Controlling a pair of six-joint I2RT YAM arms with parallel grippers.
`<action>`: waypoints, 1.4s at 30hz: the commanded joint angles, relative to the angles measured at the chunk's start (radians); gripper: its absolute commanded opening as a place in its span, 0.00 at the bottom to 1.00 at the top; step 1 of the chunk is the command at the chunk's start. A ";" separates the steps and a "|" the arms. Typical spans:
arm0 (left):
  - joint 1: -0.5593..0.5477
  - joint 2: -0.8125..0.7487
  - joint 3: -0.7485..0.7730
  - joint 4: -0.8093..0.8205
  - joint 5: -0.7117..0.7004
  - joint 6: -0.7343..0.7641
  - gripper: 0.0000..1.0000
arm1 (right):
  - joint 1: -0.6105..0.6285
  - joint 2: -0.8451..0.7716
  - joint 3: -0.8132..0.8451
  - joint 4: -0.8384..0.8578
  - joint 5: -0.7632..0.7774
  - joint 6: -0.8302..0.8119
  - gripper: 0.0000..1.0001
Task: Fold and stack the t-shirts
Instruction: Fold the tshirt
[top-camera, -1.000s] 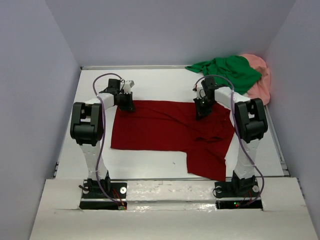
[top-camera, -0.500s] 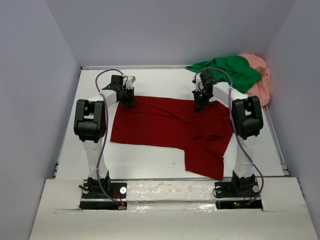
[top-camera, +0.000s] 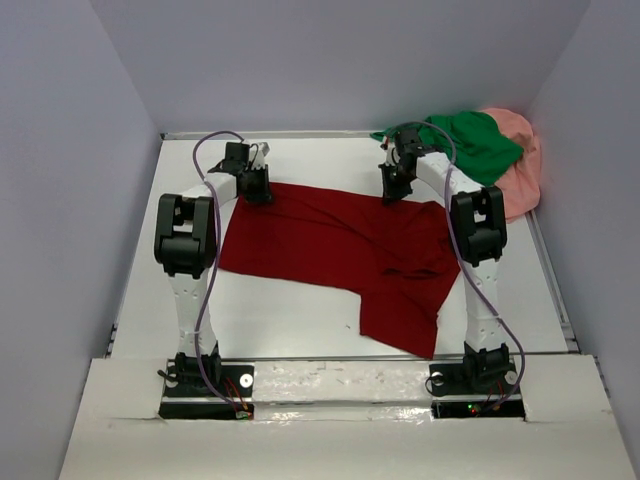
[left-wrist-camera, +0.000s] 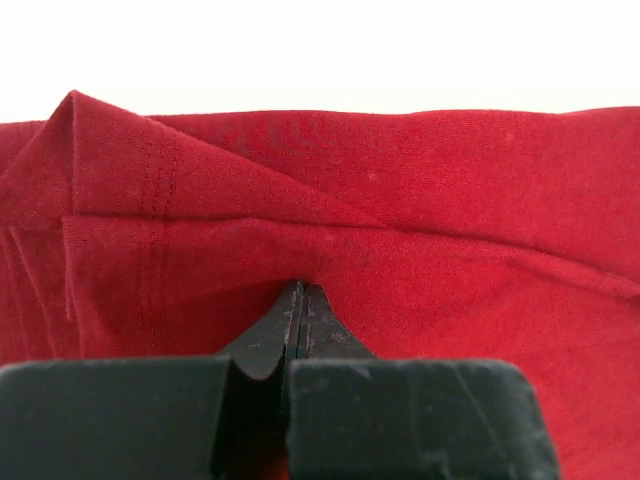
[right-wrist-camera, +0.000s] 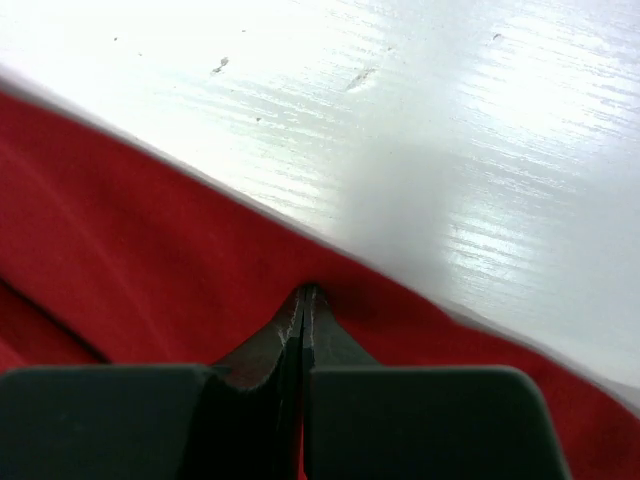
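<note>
I'm holding the dark red t-shirt by its far edge, mostly lying flat, wrinkling toward the right, green t-shirt lying crumpled, overlapping the pink t-shirt, far right.

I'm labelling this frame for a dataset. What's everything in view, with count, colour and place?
dark red t-shirt: one, dark red, spread over the middle of the table, rumpled at its near right part
green t-shirt: one, bright green, bunched at the far right corner
pink t-shirt: one, salmon pink, bunched at the far right corner, partly covered by the green t-shirt
table: one, white, under all the shirts
left gripper: one, black, shut on the dark red t-shirt's far edge, left end
right gripper: one, black, shut on the same far edge, right end
</note>
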 joint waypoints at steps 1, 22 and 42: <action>0.026 -0.011 -0.002 -0.020 -0.058 -0.015 0.00 | -0.005 0.013 0.071 -0.062 0.008 0.017 0.00; 0.083 -0.065 -0.085 0.011 -0.020 -0.012 0.00 | -0.014 -0.076 -0.085 -0.235 0.023 -0.014 0.00; 0.083 -0.097 -0.086 0.022 -0.048 -0.012 0.00 | -0.014 0.127 0.031 -0.137 0.032 0.037 0.00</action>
